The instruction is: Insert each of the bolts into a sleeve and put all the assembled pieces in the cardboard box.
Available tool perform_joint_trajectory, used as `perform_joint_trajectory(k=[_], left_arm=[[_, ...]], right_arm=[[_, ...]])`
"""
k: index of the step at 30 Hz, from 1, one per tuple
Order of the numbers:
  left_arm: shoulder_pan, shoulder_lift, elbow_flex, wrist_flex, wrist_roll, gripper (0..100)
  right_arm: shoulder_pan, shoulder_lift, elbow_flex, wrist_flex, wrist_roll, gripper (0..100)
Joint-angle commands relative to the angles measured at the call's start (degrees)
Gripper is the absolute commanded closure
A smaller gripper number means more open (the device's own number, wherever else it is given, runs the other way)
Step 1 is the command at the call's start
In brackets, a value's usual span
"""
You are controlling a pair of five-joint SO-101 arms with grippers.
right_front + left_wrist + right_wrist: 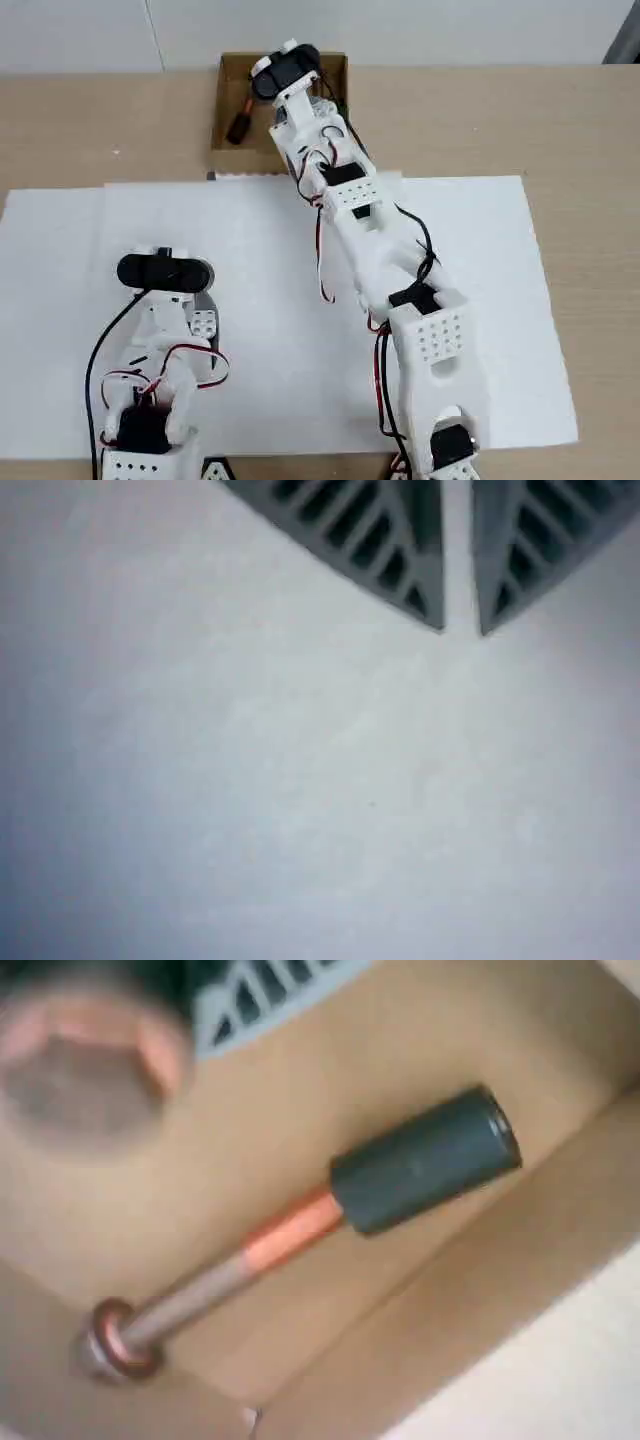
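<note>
Sleeve (425,1160) w/ a bolt (200,1295) through it lay on the floor of the cardboard box (232,85), at the far side of the table (80,120).

From the left: the left gripper (460,628) sat low over the white paper sheet (250,260) near the table's front. Its grey ribbed fingers (390,550) were drawn nearly together, w/ only a thin slit btwn the tips and nothing in them.

Next came the box, just beyond the sheet's far edge. The assembled piece lay slanted toward the box's left side. The sleeve was a short, dark, matte cylinder. The bolt's shank stuck out of one end: an orange band right at the sleeve, then bare metal, ending in a round head w/ a coppery ring.

Right of that, the right gripper (272,80) hung over the box interior, its arm lying across the sheet. I couldn't tell if it was open or closed. A blurred round thing (85,1060) w/ a coppery rim sat close to the lens (too soft to identify).
</note>
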Motion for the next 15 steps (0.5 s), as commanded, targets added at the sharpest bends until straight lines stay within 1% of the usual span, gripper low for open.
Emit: perform_joint_trajectory(k=[1, 9, 12, 15], left_arm=[[-0.26, -0.44, -0.13, -1.32, 0.0, 99], [-0.26, -0.44, -0.13, -1.32, 0.0, 99], [-0.26, -0.44, -0.13, -1.32, 0.0, 99], [-0.26, -0.44, -0.13, -1.32, 0.0, 99]], right_arm=[[-0.22, -0.92, -4.31, -1.63, 0.44, 84.0], [-0.13, -1.19, -4.31, -1.45, 0.26, 87.0], [0.13, -2.68, -4.31, -1.1, 0.44, 90.4], [0.48, -6.73, -4.31, 2.68, 0.26, 95.7]])
